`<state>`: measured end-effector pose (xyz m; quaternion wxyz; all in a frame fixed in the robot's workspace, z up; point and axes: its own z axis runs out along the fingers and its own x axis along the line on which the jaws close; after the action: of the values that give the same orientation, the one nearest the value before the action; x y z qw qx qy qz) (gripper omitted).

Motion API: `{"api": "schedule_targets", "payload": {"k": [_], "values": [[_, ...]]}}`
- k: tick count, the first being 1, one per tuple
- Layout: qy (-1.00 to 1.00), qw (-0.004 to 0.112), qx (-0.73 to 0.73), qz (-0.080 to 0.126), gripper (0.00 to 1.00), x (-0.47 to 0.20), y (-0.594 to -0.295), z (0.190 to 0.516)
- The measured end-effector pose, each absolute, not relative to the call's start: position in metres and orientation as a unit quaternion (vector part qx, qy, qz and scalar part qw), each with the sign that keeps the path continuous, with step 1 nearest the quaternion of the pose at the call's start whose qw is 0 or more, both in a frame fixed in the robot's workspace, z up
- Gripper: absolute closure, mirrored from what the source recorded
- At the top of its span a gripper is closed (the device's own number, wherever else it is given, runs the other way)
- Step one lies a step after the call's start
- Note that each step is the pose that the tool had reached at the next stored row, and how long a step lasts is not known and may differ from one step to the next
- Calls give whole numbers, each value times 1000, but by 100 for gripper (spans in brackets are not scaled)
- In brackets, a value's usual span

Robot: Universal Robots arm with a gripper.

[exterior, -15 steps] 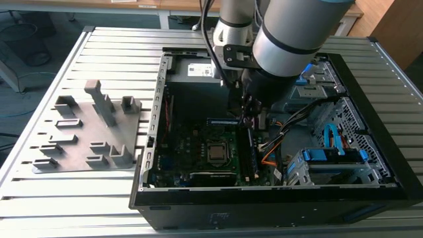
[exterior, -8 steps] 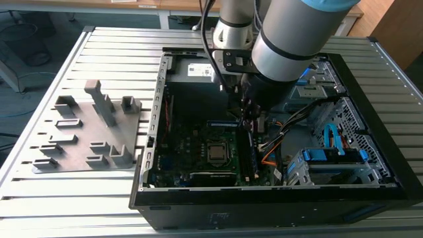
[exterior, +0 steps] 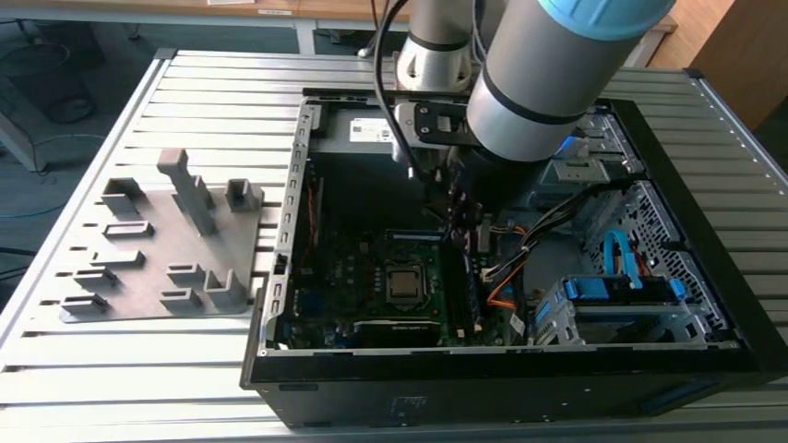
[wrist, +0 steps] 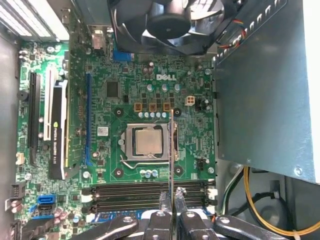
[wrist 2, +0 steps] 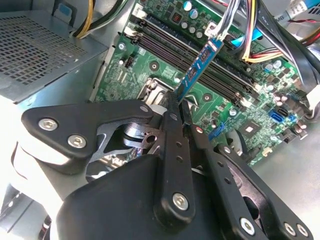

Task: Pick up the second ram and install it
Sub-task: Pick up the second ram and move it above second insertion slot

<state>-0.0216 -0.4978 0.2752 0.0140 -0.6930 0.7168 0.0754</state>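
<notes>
Exterior view: the arm reaches down from 12 o'clock into the open PC case, which sits on a slatted table. The gripper hangs inside the case over the motherboard, approx. 1 o'clock of the CPU. The grey plastic holder lies at 9 o'clock of the case, on the exterior view's left, well apart from the gripper.

Second wrist view: the gripper has its fingers pinched narrow on one end of the second ram. The stick juts out tilted over the mobo, its free end over the long dark RAM slots, near a bundle of coloured cables. Can't tell if it touches a slot.

First wrist view: the second ram shows edge-on as a thin line running from the gripper across the slots and along the CPU socket's edge, btw. the CPU and the metal PSU box. A fan sits beyond it.
</notes>
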Motion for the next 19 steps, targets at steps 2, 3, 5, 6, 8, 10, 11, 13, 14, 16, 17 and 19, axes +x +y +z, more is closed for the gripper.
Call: {"api": "schedule_targets", "payload": {"k": [2,3,5,6,8,10,11,13,14,16,17,19], "values": [[718,14,-692,75,86,-22,-498,272],[718,14,-691,75,86,-22,-498,271],[719,14,-691,75,86,-22,-498,268],[719,14,-690,75,86,-22,-499,267],[720,14,-690,75,86,-22,-499,265],[720,14,-690,75,86,-22,-501,264],[720,14,-690,75,86,-23,-502,264],[719,14,-690,75,86,-26,-504,264],[719,14,-690,75,86,-27,-505,264],[719,14,-690,75,86,-27,-505,264],[719,14,-690,75,86,-27,-505,264],[719,14,-690,75,86,-28,-505,264]]}}
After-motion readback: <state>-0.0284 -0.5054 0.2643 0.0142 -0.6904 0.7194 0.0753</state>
